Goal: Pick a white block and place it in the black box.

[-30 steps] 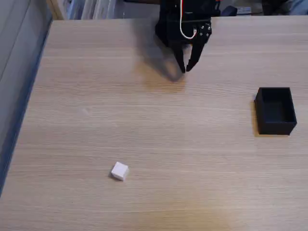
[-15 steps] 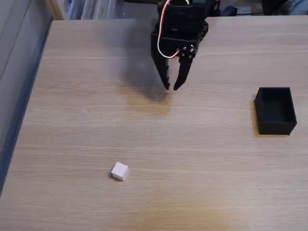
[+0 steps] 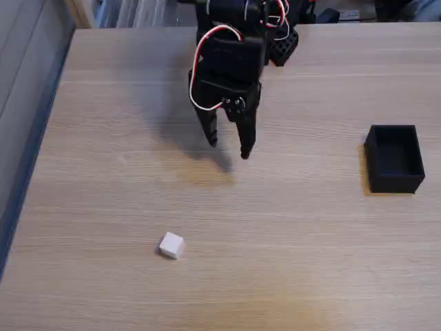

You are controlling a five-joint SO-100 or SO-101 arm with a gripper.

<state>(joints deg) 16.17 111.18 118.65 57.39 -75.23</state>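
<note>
A small white block (image 3: 171, 245) lies on the wooden table in the lower left part of the fixed view. The black box (image 3: 394, 158) stands open-topped near the right edge, empty as far as I can see. My black gripper (image 3: 229, 148) hangs over the upper middle of the table, fingers pointing down toward the camera side. Its fingers are spread apart with nothing between them. It is well above and to the right of the white block, and far left of the box.
The table (image 3: 289, 227) is light wood, with its left edge (image 3: 31, 158) dropping off to a grey floor. The arm's base with red and white wires (image 3: 265, 21) sits at the top. Shelving and clutter line the far edge.
The gripper has moved down the picture and leftward, away from the base and toward the white block, and its fingers have spread wider. Block and box have not moved.
</note>
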